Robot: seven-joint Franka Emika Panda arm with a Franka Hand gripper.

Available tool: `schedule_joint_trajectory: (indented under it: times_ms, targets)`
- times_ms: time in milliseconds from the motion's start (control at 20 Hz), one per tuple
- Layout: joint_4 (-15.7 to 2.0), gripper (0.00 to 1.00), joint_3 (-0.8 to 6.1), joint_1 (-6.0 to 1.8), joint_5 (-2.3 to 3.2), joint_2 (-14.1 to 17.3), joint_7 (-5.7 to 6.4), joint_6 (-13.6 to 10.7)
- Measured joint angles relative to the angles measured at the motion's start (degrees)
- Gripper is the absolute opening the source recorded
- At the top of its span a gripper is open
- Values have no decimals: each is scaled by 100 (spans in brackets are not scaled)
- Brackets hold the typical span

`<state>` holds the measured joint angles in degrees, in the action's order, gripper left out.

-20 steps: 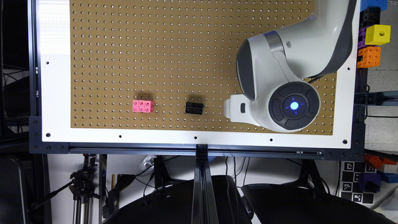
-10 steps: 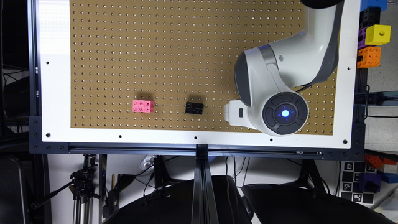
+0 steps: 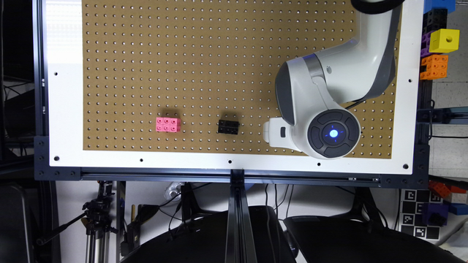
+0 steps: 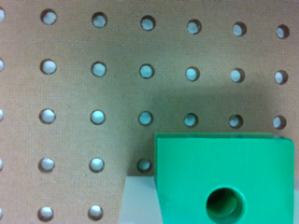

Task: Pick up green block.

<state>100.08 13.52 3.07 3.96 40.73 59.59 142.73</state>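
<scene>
franka panda arm (image 3: 351,73): glossy white rounded shells, dark grey bands at joints. round dark grey end cap (image 3: 333,133) with segmented ring, glowing blue light at centre. small white block (image 3: 274,132) beside cap bears dark rectangular slot. thin black cable beneath link.

Lab: pegboard (image 3: 219,73) bench, tripod (image 3: 95,219), fiducial markers (image 3: 416,215).

pegboard (image 3: 219,54) | pink brick (image 3: 168,124) | black brick (image 3: 228,126) | green block (image 4: 224,179)

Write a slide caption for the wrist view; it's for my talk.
Green block with a round hole, seen close up on the brown pegboard.
</scene>
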Motion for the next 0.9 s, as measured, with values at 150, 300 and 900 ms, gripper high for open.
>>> schedule_joint_trajectory:
  times_ms: [150,300,900]
  targets:
    - [1,0,-13,0,1,-5,1,-31]
    - [1,0,-19,0,1,-7,1,-41]
    - [18,0,-95,-11,15,-39,0,-73]
